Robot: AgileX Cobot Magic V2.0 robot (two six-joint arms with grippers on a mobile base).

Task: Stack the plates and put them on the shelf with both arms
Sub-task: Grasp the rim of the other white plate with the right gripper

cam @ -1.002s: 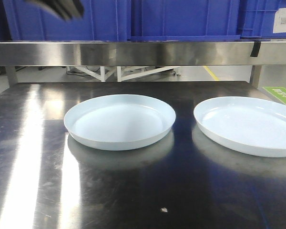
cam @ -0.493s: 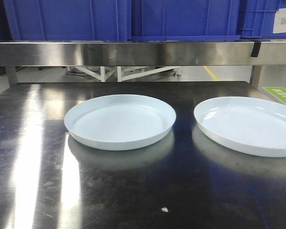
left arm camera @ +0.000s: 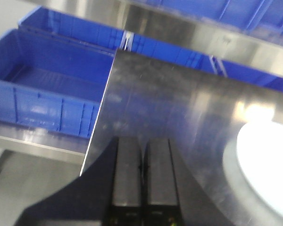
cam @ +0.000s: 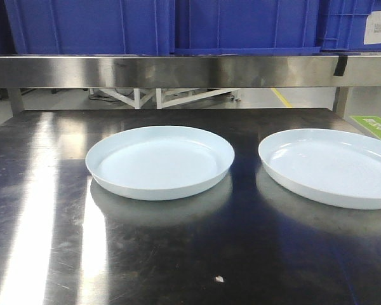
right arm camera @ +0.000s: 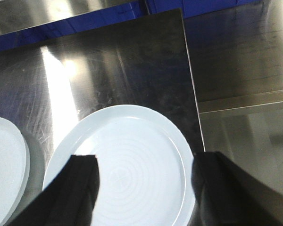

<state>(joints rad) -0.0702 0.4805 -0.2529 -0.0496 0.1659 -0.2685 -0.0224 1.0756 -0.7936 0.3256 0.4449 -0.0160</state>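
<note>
Two pale bluish-white plates lie side by side on the steel table, one at the middle (cam: 159, 162) and one at the right (cam: 330, 166). Neither arm shows in the front view. In the left wrist view my left gripper (left arm camera: 143, 141) is shut with nothing between its fingers. It hangs over the table's left part, with a plate (left arm camera: 269, 174) to its right. My right gripper (right arm camera: 144, 160) is open and hovers above the right plate (right arm camera: 132, 136), its two fingers spread about as wide as the plate. The other plate (right arm camera: 4, 160) shows at the left edge.
A steel shelf beam (cam: 178, 70) runs across above the table's back, with blue bins (cam: 241, 25) standing on it. More blue bins (left arm camera: 47, 89) sit beyond the table's left edge. A lower steel surface (right arm camera: 245, 127) lies past the table's right edge.
A blurred black arm part at the top left of the front view two seconds ago has gone out of view. The plates have not moved.
</note>
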